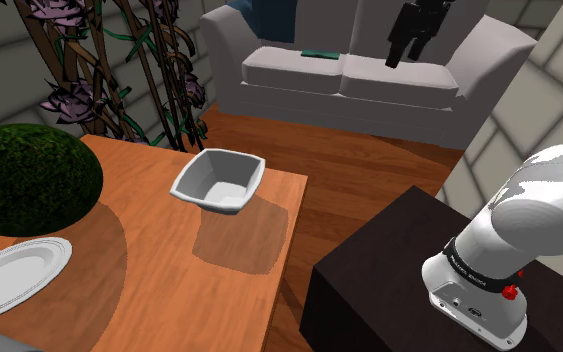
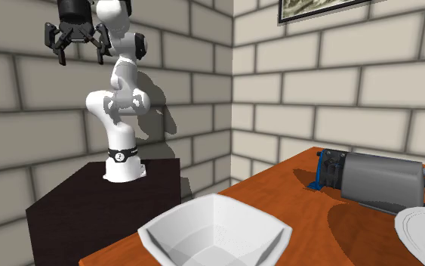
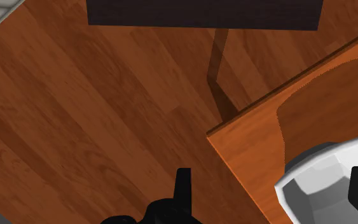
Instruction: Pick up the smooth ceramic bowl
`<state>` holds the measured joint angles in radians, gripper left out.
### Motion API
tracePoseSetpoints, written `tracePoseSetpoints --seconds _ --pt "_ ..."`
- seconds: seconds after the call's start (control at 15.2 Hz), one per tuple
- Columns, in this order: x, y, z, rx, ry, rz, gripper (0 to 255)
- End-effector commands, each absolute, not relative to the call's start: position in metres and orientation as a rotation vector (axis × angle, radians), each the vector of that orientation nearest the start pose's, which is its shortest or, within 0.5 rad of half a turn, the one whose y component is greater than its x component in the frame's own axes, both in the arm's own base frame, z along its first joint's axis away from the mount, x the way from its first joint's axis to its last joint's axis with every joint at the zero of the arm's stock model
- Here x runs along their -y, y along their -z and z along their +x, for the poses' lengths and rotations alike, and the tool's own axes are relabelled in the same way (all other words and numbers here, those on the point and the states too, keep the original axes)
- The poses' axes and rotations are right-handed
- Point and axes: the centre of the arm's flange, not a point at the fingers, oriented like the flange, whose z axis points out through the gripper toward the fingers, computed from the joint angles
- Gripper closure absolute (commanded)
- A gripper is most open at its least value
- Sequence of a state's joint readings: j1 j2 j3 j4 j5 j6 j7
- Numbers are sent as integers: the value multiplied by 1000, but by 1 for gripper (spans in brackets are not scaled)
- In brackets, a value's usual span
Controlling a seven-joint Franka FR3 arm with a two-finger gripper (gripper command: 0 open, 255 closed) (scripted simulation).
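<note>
1. Nearest me: dark stand [image 1: 389, 270], carrying the arm's base.
2. Wooden table [image 1: 169, 290], with a white plate [image 1: 14, 275] at its near end.
3. Pale squarish bowl [image 1: 219, 180], upright on the table near the edge facing the stand, nothing touching it.
4. Gripper [image 1: 404, 50], high up and to one side of the bowl, fingers spread wide, holding nothing.
5. Farthest: grey sofa [image 1: 349, 70].

My reckoning: nothing is done yet. I must still descend, straddle one wall of the bowl, close and lift.
</note>
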<state>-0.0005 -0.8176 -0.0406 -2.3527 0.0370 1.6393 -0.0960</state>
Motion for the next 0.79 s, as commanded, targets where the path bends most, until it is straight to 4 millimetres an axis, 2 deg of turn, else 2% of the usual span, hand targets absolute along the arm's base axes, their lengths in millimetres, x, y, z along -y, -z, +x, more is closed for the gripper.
tracePoseSetpoints --seconds 0.0,0.73 --pt "13 -608 305 101 166 -3075 0" --pt "-17 -515 418 227 75 -2986 0"
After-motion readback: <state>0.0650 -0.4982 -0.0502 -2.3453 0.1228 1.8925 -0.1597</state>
